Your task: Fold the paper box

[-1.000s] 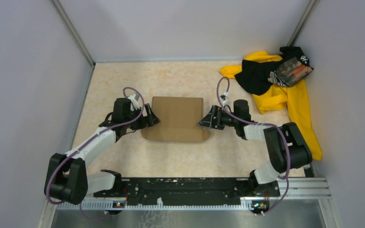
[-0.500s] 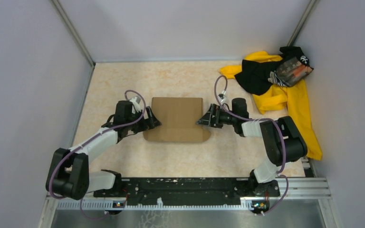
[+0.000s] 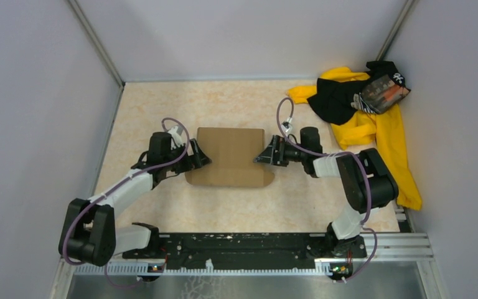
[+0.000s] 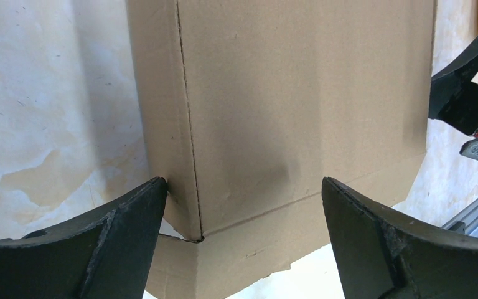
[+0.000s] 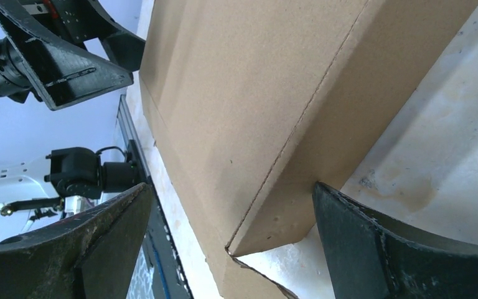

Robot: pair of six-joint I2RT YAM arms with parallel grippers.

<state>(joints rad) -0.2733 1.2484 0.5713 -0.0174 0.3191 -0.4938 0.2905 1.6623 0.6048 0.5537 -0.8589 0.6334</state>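
Note:
The paper box (image 3: 230,157) is plain brown cardboard, lying as a shallow rectangular shape in the middle of the table, with a flap along its near edge. My left gripper (image 3: 197,157) is open at the box's left side; in the left wrist view its fingers (image 4: 109,240) straddle the box's near-left corner (image 4: 249,124). My right gripper (image 3: 266,153) is open at the box's right side; in the right wrist view the box (image 5: 249,93) fills the gap between the wide-apart fingers (image 5: 373,246), its side flap bent down.
A yellow-and-black cloth pile (image 3: 364,106) lies at the back right with a small dark packet (image 3: 383,92) on it. Grey walls close in the table on three sides. The black base rail (image 3: 243,246) runs along the near edge.
My right gripper has moved slightly left. The box's right edge has shifted a little left. My left gripper has barely moved.

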